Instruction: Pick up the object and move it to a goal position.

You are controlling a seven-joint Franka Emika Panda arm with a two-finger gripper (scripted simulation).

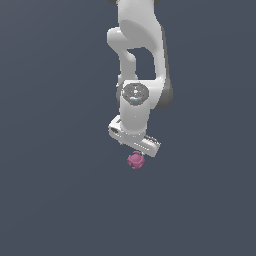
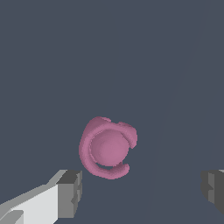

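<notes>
Object beyond wide-apart jaws

A plain, dark slate-blue surface fills the whole background of the exterior view, even in tone and without marks. The wrist view shows the same flat surface, with only a faint curved boundary between two slightly different shades.

Glossy white rounded arm, grey fingers, round metallic joint cap.
</notes>
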